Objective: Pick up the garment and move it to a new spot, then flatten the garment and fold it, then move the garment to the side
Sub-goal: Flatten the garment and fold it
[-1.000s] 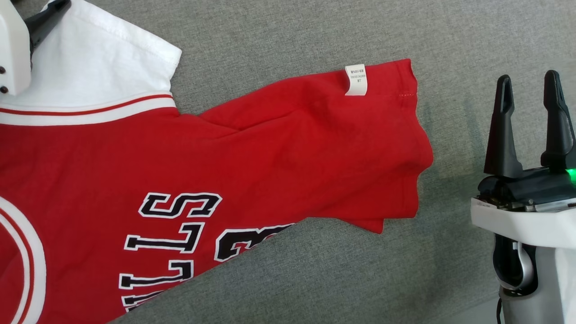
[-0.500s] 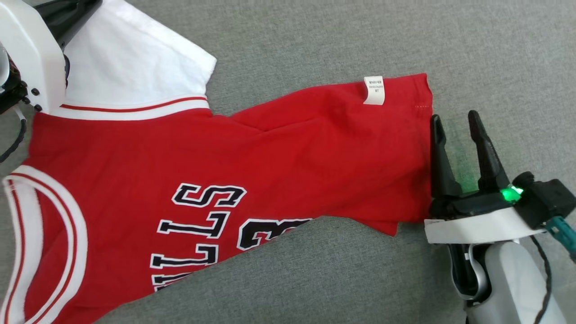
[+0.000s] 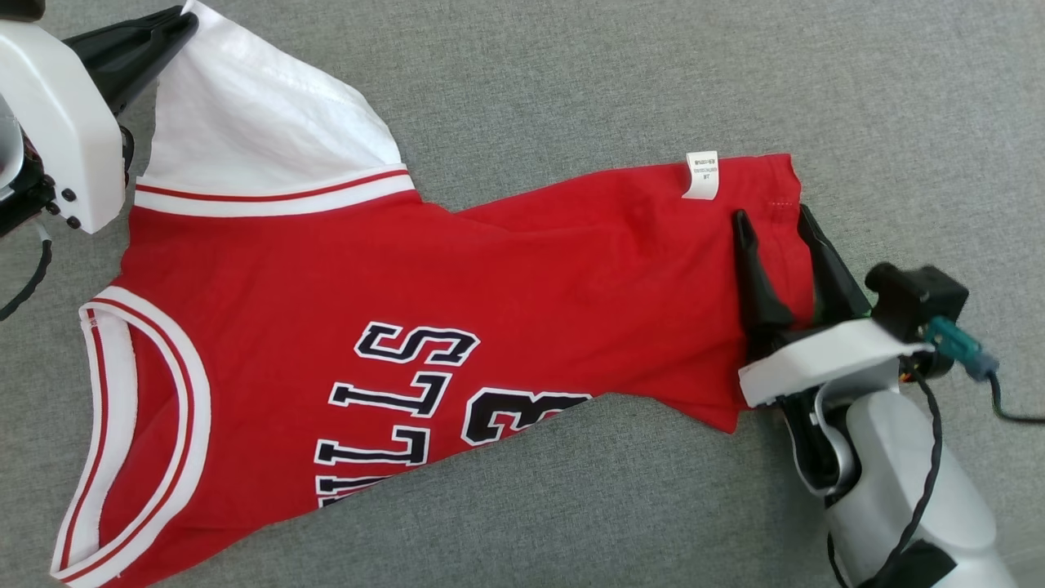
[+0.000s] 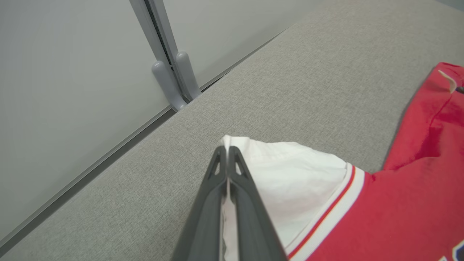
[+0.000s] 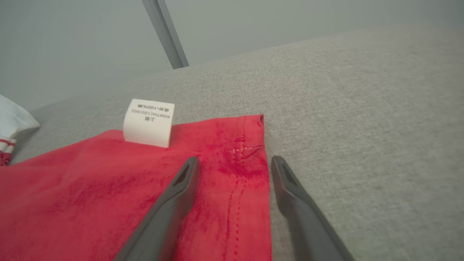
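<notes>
Left wrist view: the left hand [image 4: 227,149] pinches the white sleeve [image 4: 290,174] of the red jersey [image 3: 408,286]. The right hand [image 5: 235,158], fingers spread wide, straddles the hem corner [image 5: 252,143] beside the care label [image 5: 148,122]. The jersey lies on a grey fabric surface [image 3: 653,73].

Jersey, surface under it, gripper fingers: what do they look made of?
Jersey: soft matte knit, likely cotton; creases, stitched hems. Surface: grey woven upholstery fabric, by its flecked weave. Gripper fingers: dark matte moulded plastic, probably; smooth, with cut-outs.
</notes>
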